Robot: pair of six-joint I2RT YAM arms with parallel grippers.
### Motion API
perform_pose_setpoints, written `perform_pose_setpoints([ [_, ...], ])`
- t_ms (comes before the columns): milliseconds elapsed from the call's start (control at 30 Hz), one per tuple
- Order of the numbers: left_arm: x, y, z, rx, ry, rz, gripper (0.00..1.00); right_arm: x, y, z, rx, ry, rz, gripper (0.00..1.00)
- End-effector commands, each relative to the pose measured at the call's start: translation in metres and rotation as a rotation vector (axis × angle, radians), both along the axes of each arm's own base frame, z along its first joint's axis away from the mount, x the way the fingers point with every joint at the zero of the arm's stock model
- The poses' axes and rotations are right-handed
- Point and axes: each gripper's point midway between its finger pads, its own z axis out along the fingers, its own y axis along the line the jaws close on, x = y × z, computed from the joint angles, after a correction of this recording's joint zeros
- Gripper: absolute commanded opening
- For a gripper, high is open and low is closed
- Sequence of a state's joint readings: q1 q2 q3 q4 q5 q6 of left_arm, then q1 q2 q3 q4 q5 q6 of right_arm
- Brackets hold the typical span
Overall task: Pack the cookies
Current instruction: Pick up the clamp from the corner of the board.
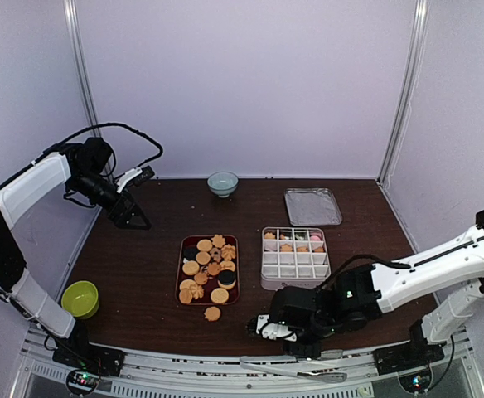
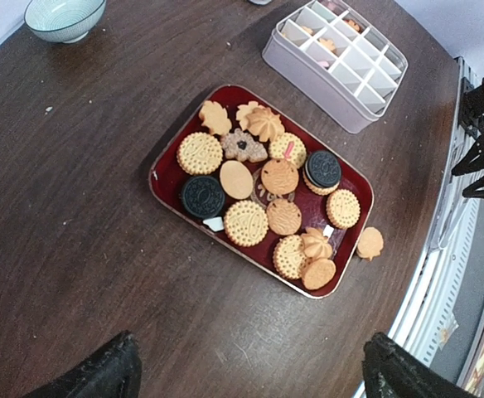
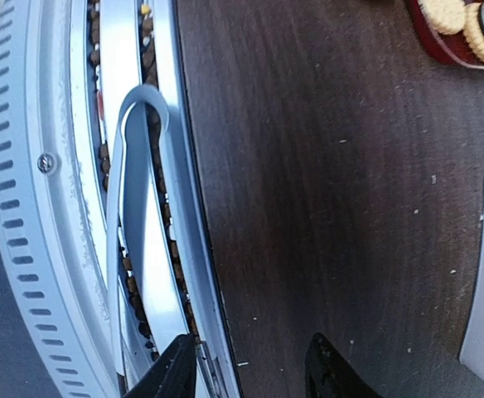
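We see the cookies (image 1: 209,267) heaped on a red tray (image 1: 181,274) left of centre in the overhead view, mostly golden rounds and flower shapes with a few dark sandwich ones. One loose cookie (image 1: 213,313) lies on the dark tabletop (image 1: 142,257) just below the tray's lower edge. To the right of the tray stands a white divided box (image 1: 296,282). A few cookies sit in its top row, but we cannot tell which kinds.

The left gripper (image 1: 133,217) hangs at the upper left, well away from the tray. In its wrist view its fingers (image 2: 101,373) are spread wide at the bottom corners, with the tray (image 2: 161,186) and cookies (image 2: 279,177) framed between them.

The right gripper (image 1: 263,327) is low at the bottom centre, near the front edge of the tabletop. In its wrist view its fingers (image 3: 171,373) stand somewhat apart, and the gap shows only wood and the metal rail (image 3: 26,207). A pair of tongs (image 3: 130,215) lies along that rail, just left of the fingers. We cannot tell whether they touch.

A teal bowl (image 1: 222,182) and a clear lid (image 1: 312,206) sit at the top of the overhead view. A green bowl (image 1: 80,298) sits at the lower left.
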State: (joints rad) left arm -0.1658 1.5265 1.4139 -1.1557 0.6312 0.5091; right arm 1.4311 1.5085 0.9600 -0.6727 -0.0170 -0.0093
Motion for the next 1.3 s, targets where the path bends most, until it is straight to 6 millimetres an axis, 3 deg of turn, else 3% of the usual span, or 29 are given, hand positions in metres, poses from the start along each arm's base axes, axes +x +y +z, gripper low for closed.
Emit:
perform_pose_setpoints([
  [0, -0.002, 0.000, 0.007, 0.016, -0.029, -0.021, 0.96, -0.014, -0.004, -0.012, -0.021, 0.055, 0.047, 0.45],
  [233, -0.004, 0.001, 0.005, 0.017, -0.025, -0.020, 0.95, -0.029, -0.006, -0.022, -0.009, 0.124, 0.070, 0.44],
  [400, -0.005, 0.001, 0.006, 0.015, -0.024, -0.019, 0.95, -0.029, -0.006, -0.033, -0.063, 0.119, 0.085, 0.41],
  [700, -0.004, 0.002, 0.006, 0.022, -0.030, -0.018, 0.94, -0.021, 0.001, -0.045, -0.122, 0.079, 0.102, 0.23],
  [867, -0.005, 0.002, 0.009, 0.025, -0.033, -0.024, 0.94, -0.011, 0.006, -0.030, -0.108, 0.018, 0.105, 0.00],
  [1100, -0.004, 0.002, 0.011, 0.019, -0.035, -0.021, 0.94, 0.004, 0.008, -0.006, -0.097, -0.060, 0.099, 0.00],
  [1200, -0.004, 0.002, 0.013, 0.020, -0.041, -0.020, 0.94, 0.029, 0.013, 0.017, -0.052, -0.134, 0.035, 0.00],
  [1267, -0.002, 0.003, 0.016, 0.024, -0.053, -0.011, 0.95, 0.066, 0.023, 0.046, 0.042, -0.234, -0.081, 0.00],
])
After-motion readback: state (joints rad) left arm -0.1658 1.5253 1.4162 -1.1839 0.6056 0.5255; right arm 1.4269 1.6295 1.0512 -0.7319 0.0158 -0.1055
